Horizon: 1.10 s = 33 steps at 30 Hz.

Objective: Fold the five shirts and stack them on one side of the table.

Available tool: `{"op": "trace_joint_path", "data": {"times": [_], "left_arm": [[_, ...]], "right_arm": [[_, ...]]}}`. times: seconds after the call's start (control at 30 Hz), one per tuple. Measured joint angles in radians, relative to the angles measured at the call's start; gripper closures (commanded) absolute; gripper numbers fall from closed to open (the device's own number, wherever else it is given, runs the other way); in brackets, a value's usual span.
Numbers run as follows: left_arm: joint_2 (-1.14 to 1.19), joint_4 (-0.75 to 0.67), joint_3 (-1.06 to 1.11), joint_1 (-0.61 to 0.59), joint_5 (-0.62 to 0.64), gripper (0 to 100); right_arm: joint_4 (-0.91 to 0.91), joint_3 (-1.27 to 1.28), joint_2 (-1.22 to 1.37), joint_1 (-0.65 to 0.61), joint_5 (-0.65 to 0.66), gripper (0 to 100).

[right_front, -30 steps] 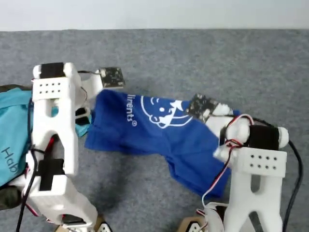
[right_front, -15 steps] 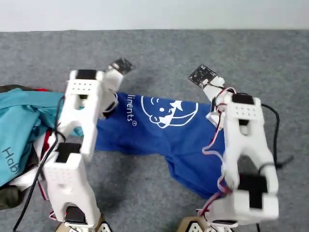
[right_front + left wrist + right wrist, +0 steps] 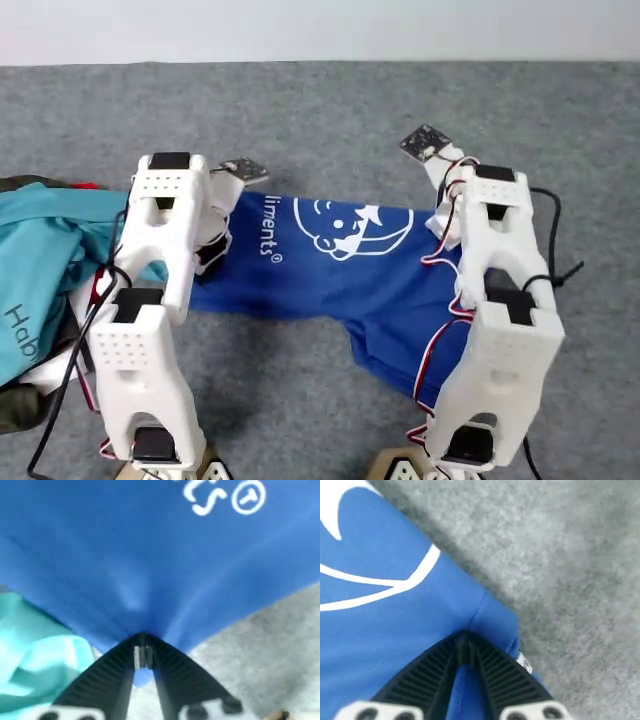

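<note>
A royal blue shirt point(image 3: 330, 265) with a white print lies spread across the middle of the grey table. My left gripper point(image 3: 142, 652) is shut on the blue shirt point(image 3: 150, 555), pinching its edge on the side next to a teal shirt point(image 3: 35, 655). My right gripper point(image 3: 465, 647) is shut on the blue shirt point(image 3: 385, 595) at its opposite corner, where a small white tag shows. In the high view the left arm point(image 3: 165, 260) and the right arm point(image 3: 495, 270) stand over the two ends of the shirt.
A pile of other shirts, with the teal shirt point(image 3: 40, 270) on top and dark cloth beneath, lies at the table's left edge. Bare grey table point(image 3: 330, 120) stretches behind the blue shirt.
Both arms came down toward the table, then settled; each gripper pinches its end of the blue shirt, which lies much as it did before.
</note>
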Motion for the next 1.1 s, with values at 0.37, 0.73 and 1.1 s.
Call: {"op": "trace_joint_path", "data": {"times": [0.37, 0.73, 1.1], "left_arm": [[-0.206, 0.046, -0.003, 0.048, -0.005, 100], [-0.305, 0.046, -0.003, 0.249, 0.023, 93], [-0.19, 0.003, -0.003, 0.554, 0.023, 88]], "right_arm": [[0.244, -0.137, -0.101, 0.006, -0.002, 98.9], [0.488, -0.137, -0.354, 0.029, -0.069, 99.0], [0.615, -0.137, -0.775, 0.169, -0.124, 98.9]]}}
